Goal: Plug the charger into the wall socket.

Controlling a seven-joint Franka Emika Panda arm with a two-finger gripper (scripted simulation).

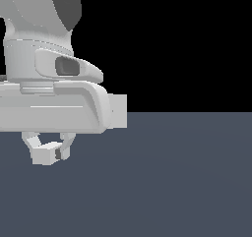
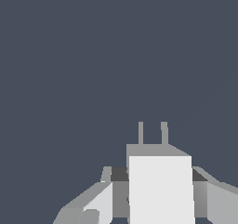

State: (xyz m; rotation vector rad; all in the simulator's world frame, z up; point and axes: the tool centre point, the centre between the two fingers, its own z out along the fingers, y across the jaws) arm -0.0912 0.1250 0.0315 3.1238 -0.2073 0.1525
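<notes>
My gripper (image 1: 49, 150) hangs low at the exterior view's left, shut on the charger (image 1: 42, 155), a small white block held just above the floor. In the wrist view the charger (image 2: 160, 188) sits between my fingers (image 2: 97, 202), and my gripper (image 2: 160, 195) clamps its sides. Two short grey prongs (image 2: 152, 134) point away from the hand over bare floor. A flat white square, the wall socket (image 1: 119, 110), shows past the hand's edge in the exterior view, mostly hidden by the hand. The wrist view does not show the socket.
Dark blue-grey floor (image 1: 172, 182) fills the lower half of the exterior view and the whole wrist view background. The arm's large white body (image 1: 39, 59) blocks the exterior view's upper left.
</notes>
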